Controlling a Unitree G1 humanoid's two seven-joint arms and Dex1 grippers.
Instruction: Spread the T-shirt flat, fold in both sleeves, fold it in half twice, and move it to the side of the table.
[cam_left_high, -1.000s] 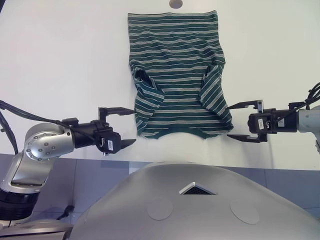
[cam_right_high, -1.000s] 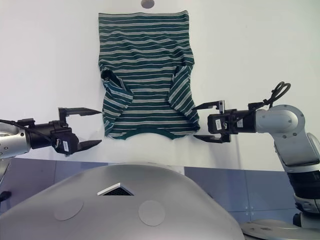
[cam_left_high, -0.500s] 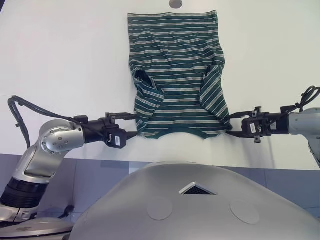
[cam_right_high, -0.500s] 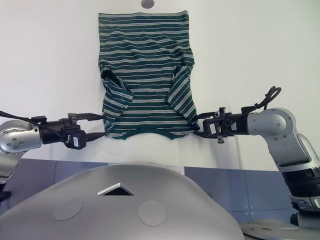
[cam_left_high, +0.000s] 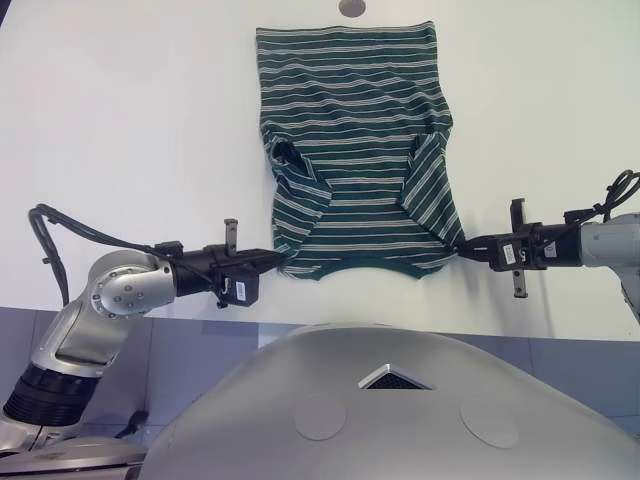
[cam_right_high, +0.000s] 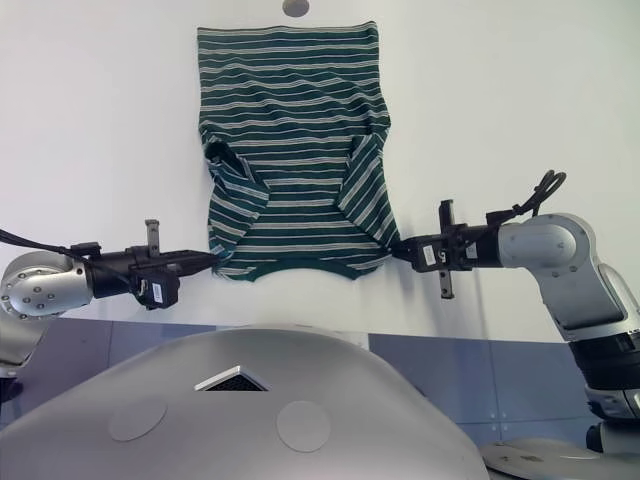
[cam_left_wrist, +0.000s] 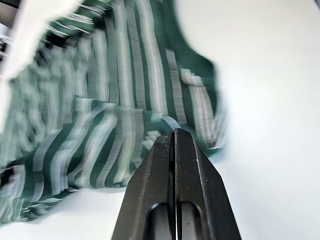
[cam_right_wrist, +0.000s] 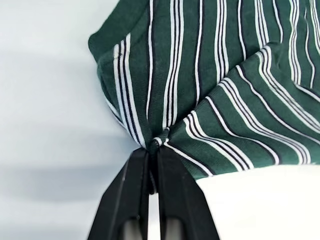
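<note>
A green T-shirt (cam_left_high: 355, 130) with white stripes lies on the white table (cam_left_high: 120, 150), both sleeves folded in over its body. My left gripper (cam_left_high: 276, 257) is shut and empty at the T-shirt's near left corner. At the near right corner my right gripper (cam_left_high: 460, 247) is shut on the cloth, and the pinched fold (cam_right_wrist: 155, 142) sits between its black fingers (cam_right_wrist: 131, 185). The collar edge lies toward me, between the two grippers.
A small grey round mark (cam_left_high: 352, 7) sits on the table just beyond the shirt's far hem. Bare white table lies on both sides of the shirt. The table's near edge (cam_left_high: 150, 312) runs just behind both grippers.
Both grippers were open beside the shirt's near corners a second ago. They moved inward, turned, and shut at those corners.
</note>
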